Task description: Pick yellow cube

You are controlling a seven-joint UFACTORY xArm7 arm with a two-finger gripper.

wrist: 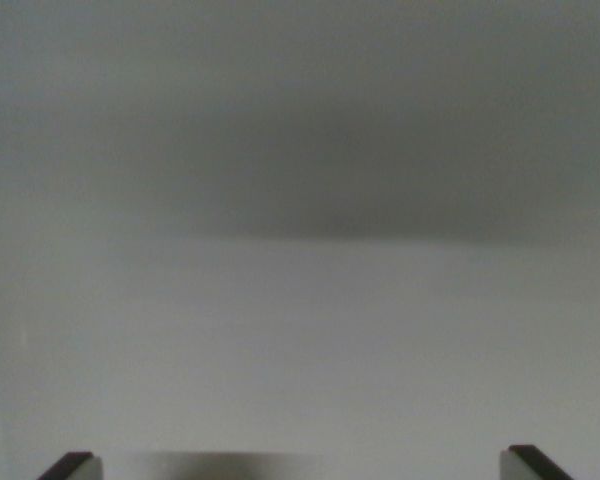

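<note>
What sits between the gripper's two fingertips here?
Nothing: in the wrist view only bare grey surface lies between the gripper fingertips; no yellow cube shows.

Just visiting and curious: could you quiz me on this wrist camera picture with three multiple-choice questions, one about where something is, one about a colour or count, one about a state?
1. Where do the fingertips show?
A. the bottom corners
B. the top edge
C. the centre

2. How many yellow cubes are in view?
A. two
B. one
C. none

3. How do the jaws stand?
A. closed on a cube
B. wide apart with nothing between them
C. touching each other

Answers:
1 A: one dark tip sits at the wrist view's lower left, the other at the lower right.
2 C: only a plain grey surface with a darker band above shows.
3 B: the gripper has bare surface between its tips.
</note>
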